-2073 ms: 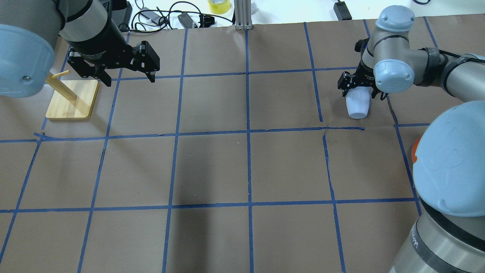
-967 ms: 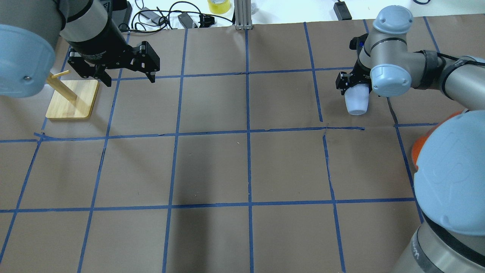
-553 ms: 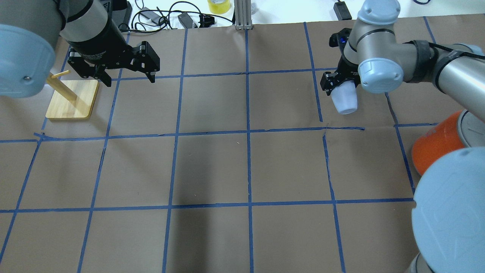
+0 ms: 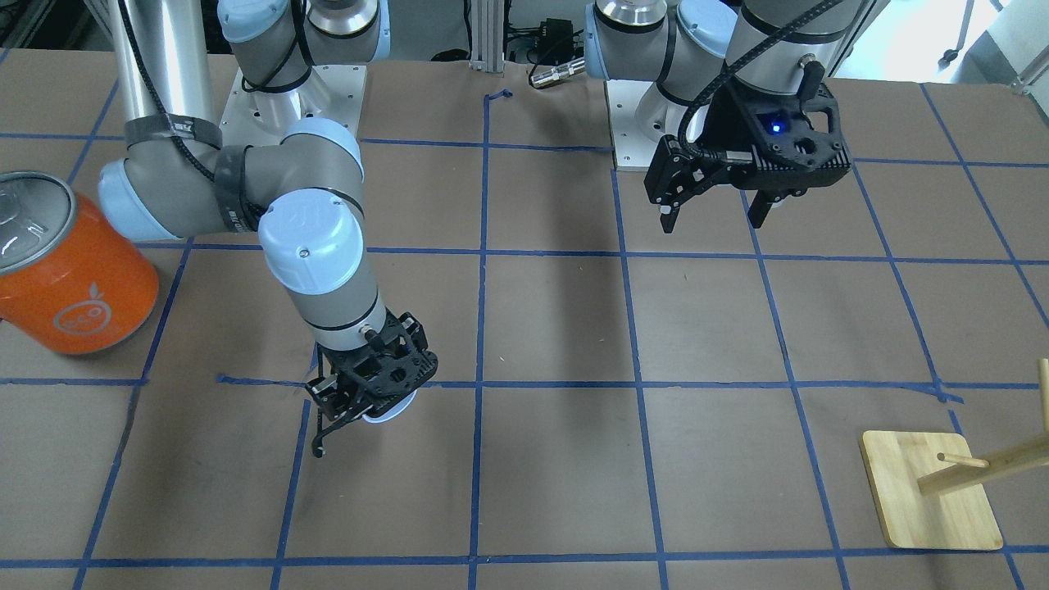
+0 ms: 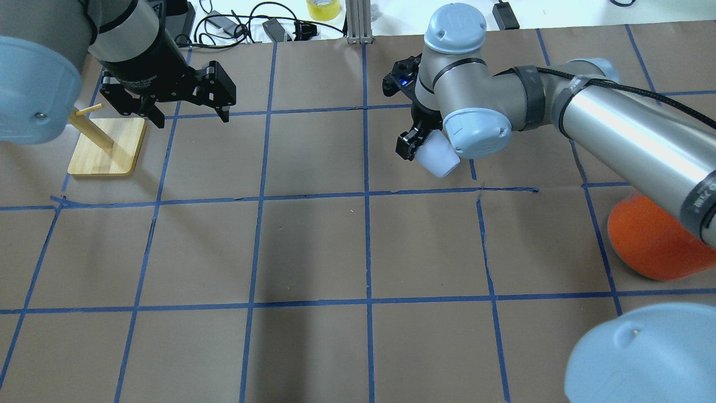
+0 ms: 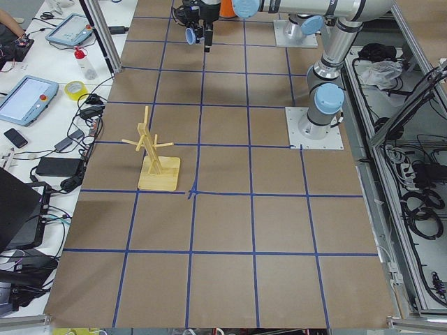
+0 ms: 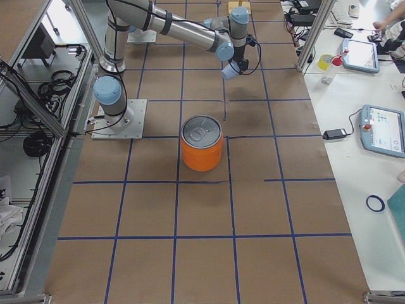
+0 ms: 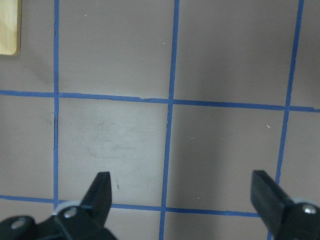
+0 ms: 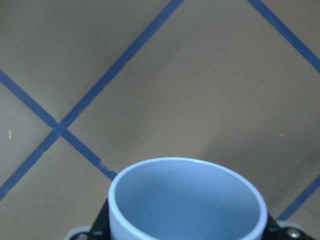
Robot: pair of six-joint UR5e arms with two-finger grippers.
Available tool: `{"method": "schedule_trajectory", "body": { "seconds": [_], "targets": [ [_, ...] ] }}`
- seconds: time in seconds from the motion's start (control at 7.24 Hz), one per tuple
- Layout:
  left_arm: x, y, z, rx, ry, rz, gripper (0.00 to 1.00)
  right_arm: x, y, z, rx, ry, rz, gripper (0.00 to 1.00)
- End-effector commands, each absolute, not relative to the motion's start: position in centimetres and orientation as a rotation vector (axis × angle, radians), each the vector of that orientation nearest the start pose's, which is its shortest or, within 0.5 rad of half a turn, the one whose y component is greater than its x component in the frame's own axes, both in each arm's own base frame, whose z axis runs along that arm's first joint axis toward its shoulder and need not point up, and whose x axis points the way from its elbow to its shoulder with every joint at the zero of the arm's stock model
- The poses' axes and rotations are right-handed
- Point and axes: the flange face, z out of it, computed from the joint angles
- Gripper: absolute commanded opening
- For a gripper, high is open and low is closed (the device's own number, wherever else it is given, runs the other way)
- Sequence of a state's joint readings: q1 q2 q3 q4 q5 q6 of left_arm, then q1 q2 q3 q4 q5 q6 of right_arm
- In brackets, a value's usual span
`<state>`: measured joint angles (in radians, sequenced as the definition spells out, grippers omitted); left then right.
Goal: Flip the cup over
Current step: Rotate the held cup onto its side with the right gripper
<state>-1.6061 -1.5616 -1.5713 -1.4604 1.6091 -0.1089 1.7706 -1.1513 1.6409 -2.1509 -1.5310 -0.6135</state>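
My right gripper [image 5: 423,150] is shut on the cup [image 5: 439,160], a small pale blue-white tumbler, and holds it tilted above the brown paper near the table's far middle. In the right wrist view the cup's open mouth [image 9: 187,200] faces the camera and its inside is blue. In the front-facing view the gripper [image 4: 370,393] hides all but a sliver of the cup [image 4: 388,415]. My left gripper [image 5: 187,116] is open and empty, hanging above the far left of the table, with its fingers [image 8: 100,190] wide apart.
A big orange can [image 5: 654,240] with a silver lid [image 4: 24,217] stands at the right, under my right arm. A wooden peg stand [image 5: 106,145] stands at the far left, beside my left gripper. Cables and a tape roll [image 5: 323,8] lie beyond the far edge.
My right arm has carried the cup to the left, from the far right square towards the table's middle, and the cup is now more tilted. The left arm has not moved.
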Motion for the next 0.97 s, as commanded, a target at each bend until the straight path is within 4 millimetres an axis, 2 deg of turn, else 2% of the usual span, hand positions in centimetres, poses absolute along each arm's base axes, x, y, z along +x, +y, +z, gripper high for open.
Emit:
{"method": "schedule_trajectory", "body": {
  "seconds": [0.0, 0.14, 0.41, 0.55, 0.69, 0.83],
  "targets": [
    [-14.6, -49.4, 50.4, -0.120, 3.104, -0.190, 1.00, 31.8, -56.2, 27.0, -1.673, 2.575, -0.164, 0.00],
    [-14.6, -49.4, 50.3, -0.120, 3.104, -0.187, 1.00, 32.8, -55.8, 26.4, -1.809, 2.480, -0.159, 0.00],
    [-14.6, -49.4, 50.3, -0.120, 3.104, -0.187, 1.00, 34.8, -55.2, 25.7, -2.180, 2.171, -0.209, 0.00],
    [-14.6, -49.4, 50.3, -0.120, 3.104, -0.187, 1.00, 37.1, -54.4, 24.4, -2.292, 2.061, -0.226, 0.00],
    [-14.7, -49.4, 50.3, -0.118, 3.104, -0.187, 1.00, 39.6, -54.0, 23.1, -2.340, 2.034, -0.317, 0.00],
    [-14.7, -49.4, 50.3, -0.118, 3.104, -0.187, 1.00, 40.7, -53.6, 20.8, -2.360, 2.016, -0.294, 0.00]
  ]
}}
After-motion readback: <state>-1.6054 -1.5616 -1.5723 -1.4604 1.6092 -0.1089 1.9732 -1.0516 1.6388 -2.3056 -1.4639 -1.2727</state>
